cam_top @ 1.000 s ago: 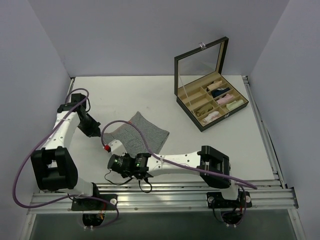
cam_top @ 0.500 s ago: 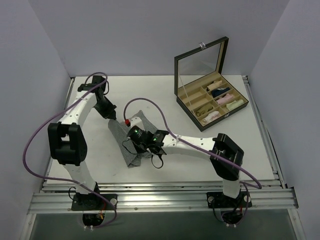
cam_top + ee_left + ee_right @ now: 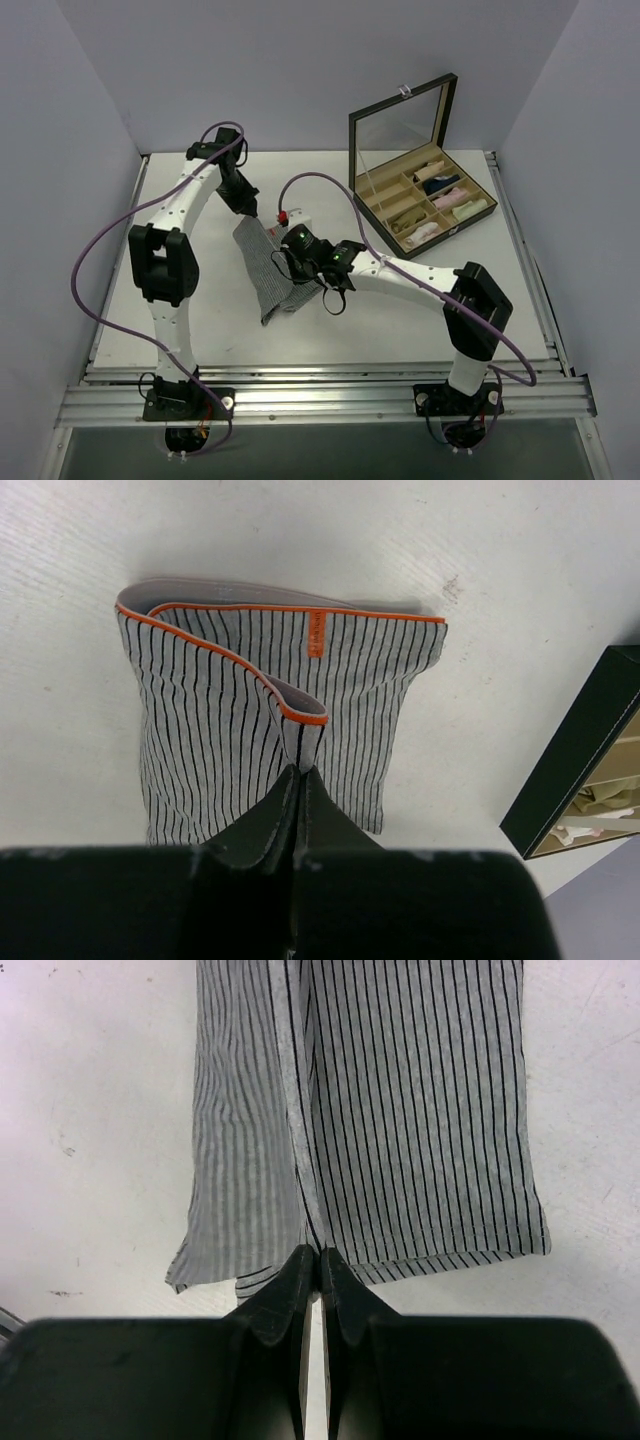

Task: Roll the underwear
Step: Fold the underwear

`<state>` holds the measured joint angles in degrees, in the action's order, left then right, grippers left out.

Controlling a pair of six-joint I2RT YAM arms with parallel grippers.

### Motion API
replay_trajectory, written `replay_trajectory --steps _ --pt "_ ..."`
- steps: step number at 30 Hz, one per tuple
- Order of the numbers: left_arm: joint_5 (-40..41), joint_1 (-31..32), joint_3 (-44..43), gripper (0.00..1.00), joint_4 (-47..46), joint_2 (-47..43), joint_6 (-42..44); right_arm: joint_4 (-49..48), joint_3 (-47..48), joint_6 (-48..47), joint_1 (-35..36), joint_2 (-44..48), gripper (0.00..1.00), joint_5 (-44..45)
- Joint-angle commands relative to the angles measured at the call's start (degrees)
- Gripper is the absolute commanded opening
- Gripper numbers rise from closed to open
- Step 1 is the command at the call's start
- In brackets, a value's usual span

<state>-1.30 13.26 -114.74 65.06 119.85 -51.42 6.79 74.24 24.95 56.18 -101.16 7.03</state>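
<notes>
A: Count?
B: One underwear [image 3: 258,265], mid-frame on the table [image 3: 380,322], still wide, one side being folded over. Two grippers. Left gripper [image 3: 299,776] pinched tight on the orange-edged waistband fold. Right gripper [image 3: 319,1260] clamped on the opposite hem. One open case [image 3: 449,236], upper right.
A: Unclear?
B: Rolled garments in the case were too small to count. The fingers hid the gripped cloth.

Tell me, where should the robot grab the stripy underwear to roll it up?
Probably the short bottom hem, coming from that end: the underwear is still wide, one side being folded over; once that lies flat, it can roll toward the orange waistband.
</notes>
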Motion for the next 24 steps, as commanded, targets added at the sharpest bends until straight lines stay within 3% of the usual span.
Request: replay_trajectory --steps 1,12,16,24 --pt "0.69 0.89 -6.81 0.02 3.14 2.05 -1.4 -0.46 -0.41 -0.87 -0.28 3.34 0.0 -1.49" --pt "-1.42 3.0 -15.25 0.02 3.33 7.93 -2.63 -2.56 -4.27 0.71 -4.32 5.63 0.0 -2.19" --pt "-5.89 4.49 -11.92 0.02 -6.58 8.81 -3.07 -4.41 -8.83 3.08 -7.66 5.8 0.0 -1.32" --pt "-13.46 10.12 -13.85 0.02 -15.83 18.47 -4.48 -12.94 -19.47 8.97 -12.32 8.53 0.0 2.11"
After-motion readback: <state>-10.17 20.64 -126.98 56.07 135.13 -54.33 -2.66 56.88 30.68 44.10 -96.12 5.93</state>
